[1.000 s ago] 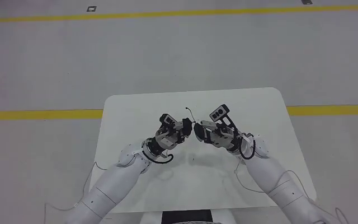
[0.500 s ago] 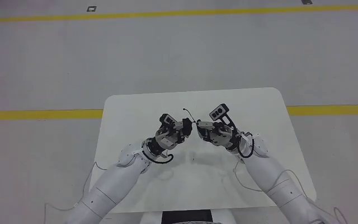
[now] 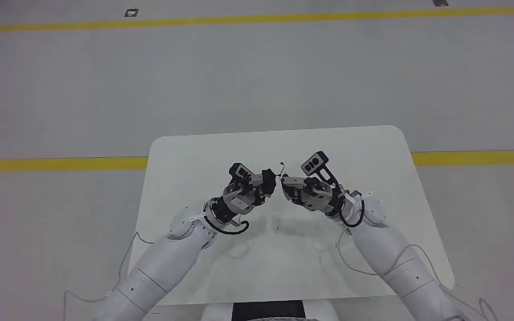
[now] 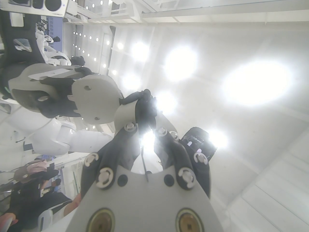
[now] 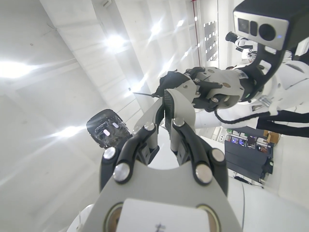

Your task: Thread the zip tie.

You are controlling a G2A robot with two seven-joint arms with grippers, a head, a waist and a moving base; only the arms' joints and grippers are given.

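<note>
Since a second ago the right pincer has edged a little away from the left pincer, and the black tail of the zip tie that curled up past their tips now shows much shorter.

We see the white table below both pincers, its middle under the spot where they meet. Both pincers hang above it, tip to tip and nearly touching.

Our left pincer is pinching the zip tie. A thin black strap runs from between its closed fingers back toward its palm, though glare from the ceiling lights hides the very tips.

Our right pincer has its fingers pressed together. The zip tie's thin end pokes out just beside its tips, coming from the left pincer's side, and we cannot tell whether the strap is caught between them.

The zip tie sits in the small gap between the two pincers, held up in the air off the table.
</note>
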